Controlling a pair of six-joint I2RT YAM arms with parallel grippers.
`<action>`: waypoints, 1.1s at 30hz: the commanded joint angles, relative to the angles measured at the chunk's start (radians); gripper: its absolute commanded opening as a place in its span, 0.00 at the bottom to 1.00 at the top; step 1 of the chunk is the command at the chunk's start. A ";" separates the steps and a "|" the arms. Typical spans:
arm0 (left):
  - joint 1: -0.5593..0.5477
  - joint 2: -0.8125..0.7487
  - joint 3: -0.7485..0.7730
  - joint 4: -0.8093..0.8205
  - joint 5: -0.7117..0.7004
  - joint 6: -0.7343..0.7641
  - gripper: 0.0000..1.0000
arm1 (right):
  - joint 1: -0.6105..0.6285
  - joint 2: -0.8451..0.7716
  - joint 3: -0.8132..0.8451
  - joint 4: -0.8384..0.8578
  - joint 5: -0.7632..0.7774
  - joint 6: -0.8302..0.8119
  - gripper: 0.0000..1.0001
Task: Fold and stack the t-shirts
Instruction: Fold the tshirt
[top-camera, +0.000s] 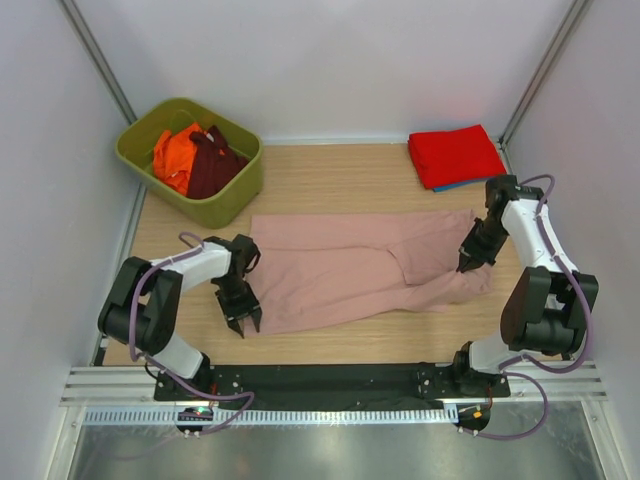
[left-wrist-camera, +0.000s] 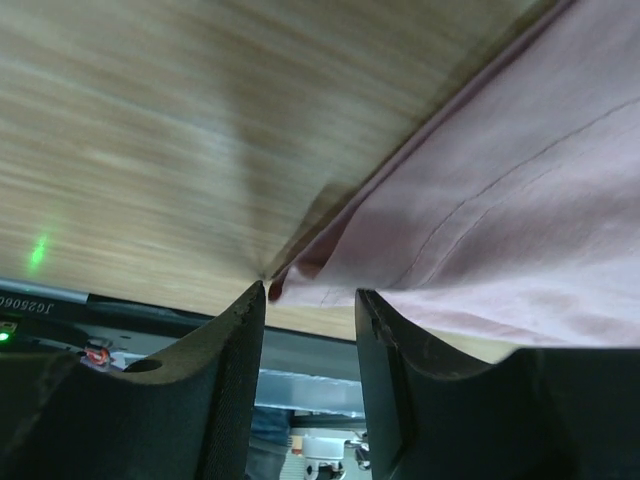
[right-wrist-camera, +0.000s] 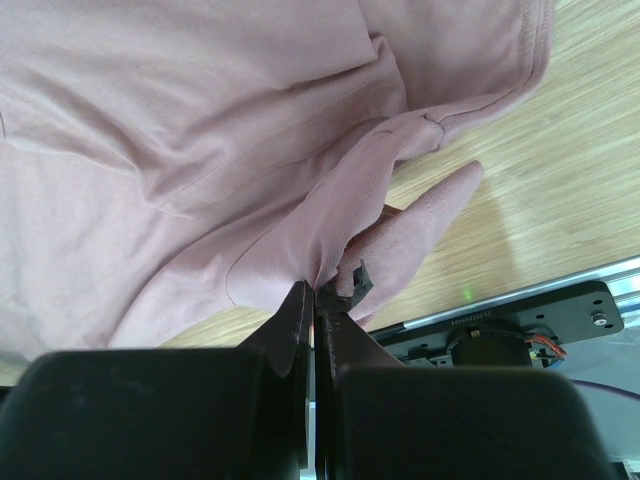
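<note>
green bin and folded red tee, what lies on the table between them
Nothing: the top view shows only bare wooden tabletop between the olive-green plastic bin and the folded red cloth t-shirt.

Left arm and right arm made alike: white shell links joined by bulky black joint housings. Lilac cable run along each arm, base to wrist, in loose loops. Left gripper and right gripper finished in black. Fingers formed as matte black wedges, thick at root, tapered toward tip. Small green light lit at left base.
</note>
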 joint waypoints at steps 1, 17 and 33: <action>0.002 0.005 0.011 0.058 -0.009 -0.021 0.42 | 0.008 0.000 0.029 0.000 -0.013 -0.019 0.01; 0.004 -0.044 0.043 -0.020 -0.103 0.011 0.00 | 0.014 0.030 0.085 0.000 0.001 -0.016 0.01; 0.013 0.175 0.488 -0.161 -0.244 0.199 0.00 | 0.011 0.224 0.299 0.050 0.000 -0.001 0.01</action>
